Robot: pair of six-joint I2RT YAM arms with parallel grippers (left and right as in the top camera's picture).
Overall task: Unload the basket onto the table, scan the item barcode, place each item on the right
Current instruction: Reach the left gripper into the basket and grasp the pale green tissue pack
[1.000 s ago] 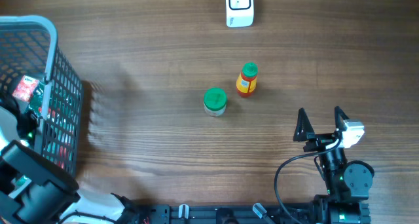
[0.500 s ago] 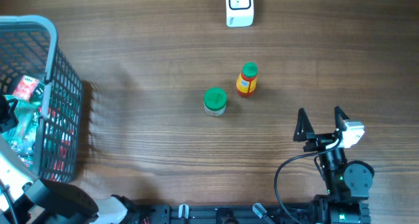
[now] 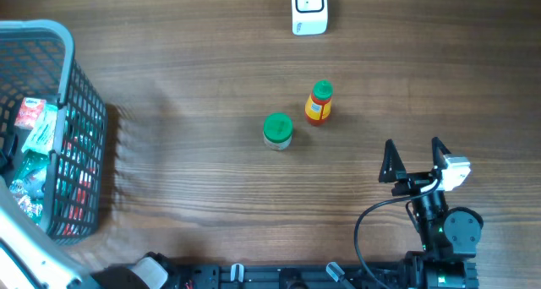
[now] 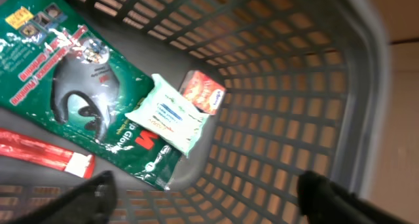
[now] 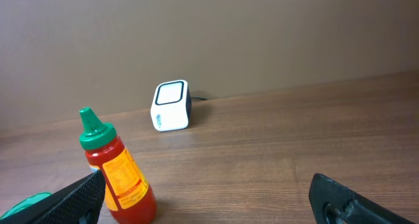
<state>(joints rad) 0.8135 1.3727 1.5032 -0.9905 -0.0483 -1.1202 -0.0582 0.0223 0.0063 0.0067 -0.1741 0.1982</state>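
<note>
The white barcode scanner [image 3: 308,8] stands at the table's far edge, also in the right wrist view as the scanner [image 5: 171,106]. A red sauce bottle [image 3: 319,103] with a green cap and a green-lidded jar [image 3: 277,130] stand mid-table. My right gripper [image 3: 414,154] is open and empty at the near right, and the bottle [image 5: 118,175] stands some way ahead of it, to its left. My left gripper [image 4: 209,201] hangs open over the inside of the grey basket [image 4: 308,86], holding nothing. Below it lie a pale green wipes packet [image 4: 171,116], a green glove packet [image 4: 72,80] and a small red box [image 4: 204,93].
The basket [image 3: 63,35] fills the left edge of the table and holds several packets. A red-and-white stick packet [image 4: 46,157] lies on its floor. The white link of the left arm [image 3: 25,247] crosses the lower left corner.
My left gripper, shut before, now stands open. The left arm has drawn back toward the lower left, and the wipes packet lies uncovered in the basket. The right arm has not moved.
</note>
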